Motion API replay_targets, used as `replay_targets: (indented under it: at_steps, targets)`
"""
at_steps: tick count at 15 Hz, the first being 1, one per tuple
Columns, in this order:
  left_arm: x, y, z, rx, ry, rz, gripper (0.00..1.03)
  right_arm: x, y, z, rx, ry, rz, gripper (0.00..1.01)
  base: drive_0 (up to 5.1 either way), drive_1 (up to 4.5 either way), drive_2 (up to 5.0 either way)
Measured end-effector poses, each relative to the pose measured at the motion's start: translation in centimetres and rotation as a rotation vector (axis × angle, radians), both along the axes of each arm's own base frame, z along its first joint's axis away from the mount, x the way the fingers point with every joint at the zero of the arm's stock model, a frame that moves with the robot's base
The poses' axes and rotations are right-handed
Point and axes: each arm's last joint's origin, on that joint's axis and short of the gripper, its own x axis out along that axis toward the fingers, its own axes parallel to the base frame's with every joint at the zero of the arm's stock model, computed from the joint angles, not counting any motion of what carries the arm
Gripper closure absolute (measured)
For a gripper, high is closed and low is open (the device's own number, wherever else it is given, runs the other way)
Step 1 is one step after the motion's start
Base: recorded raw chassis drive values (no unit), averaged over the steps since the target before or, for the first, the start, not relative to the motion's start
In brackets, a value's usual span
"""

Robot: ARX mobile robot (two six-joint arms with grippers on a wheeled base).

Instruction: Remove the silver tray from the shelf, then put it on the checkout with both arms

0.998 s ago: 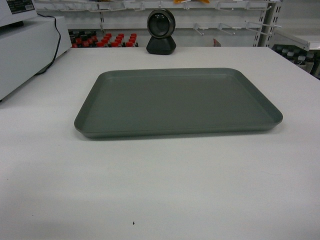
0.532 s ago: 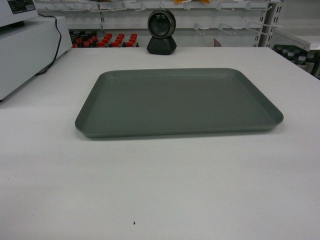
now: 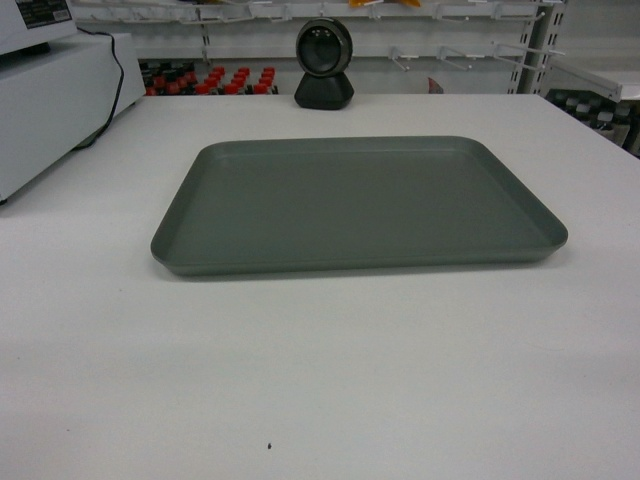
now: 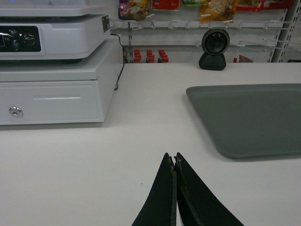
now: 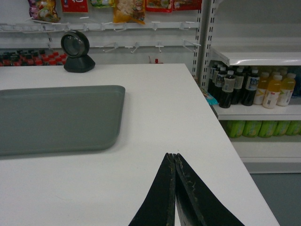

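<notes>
On the white tabletop (image 3: 320,400) of the checkout, the silver tray (image 3: 358,205) lies flat at the centre of the head view, with the round scanner (image 3: 323,63) standing well behind it at 12 o'clock. A white register box (image 4: 51,80) sits at the tray's 9 o'clock, apart from it, and store racks of bottles (image 5: 254,87) stand off past the tabletop's edge at 3 o'clock. Neither arm shows in the head view. The left hand (image 4: 174,157) hovers over bare tabletop near the tray's left corner, its fingers pressed together on nothing; the right hand (image 5: 173,156) does likewise off the tray's right corner, pinched closed and empty.

With the tray resting on the checkout and both hands clear of it, the placing looks finished. The tray appears stiff, thin metal, probably light for its breadth, with a smooth matte face that would slip under a fingertip. Its low raised rim along the two short sides, at 9 and 3 o'clock, seems the sound place to pinch, one hand per side so it stays level.
</notes>
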Motion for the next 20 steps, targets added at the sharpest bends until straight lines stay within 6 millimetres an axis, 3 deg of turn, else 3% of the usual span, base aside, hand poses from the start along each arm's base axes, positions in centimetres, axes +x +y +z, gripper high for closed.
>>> replay_targets:
  at_steps: [10, 12, 19, 20]
  targets:
    - [-1.5, 0.0, 0.0, 0.000, -0.002, 0.000, 1.02, -1.5, 0.0, 0.0, 0.000, -0.005, 0.000, 1.00, 0.0, 0.00, 0.0]
    - [-2.4, 0.0, -0.7, 0.000, 0.050, 0.000, 1.02, -2.5, 0.0, -0.2, 0.000, -0.004, 0.002, 1.00, 0.0, 0.00, 0.0]
    - [-2.6, 0.0, -0.4, 0.001, 0.013, 0.000, 1.02, -2.5, 0.0, -0.3, 0.000, 0.003, 0.002, 1.00, 0.0, 0.00, 0.0]
    - [-2.6, 0.0, -0.4, 0.000, 0.013, 0.000, 0.95, -2.5, 0.0, -0.3, 0.000, 0.003, 0.002, 0.91, 0.0, 0.00, 0.0]
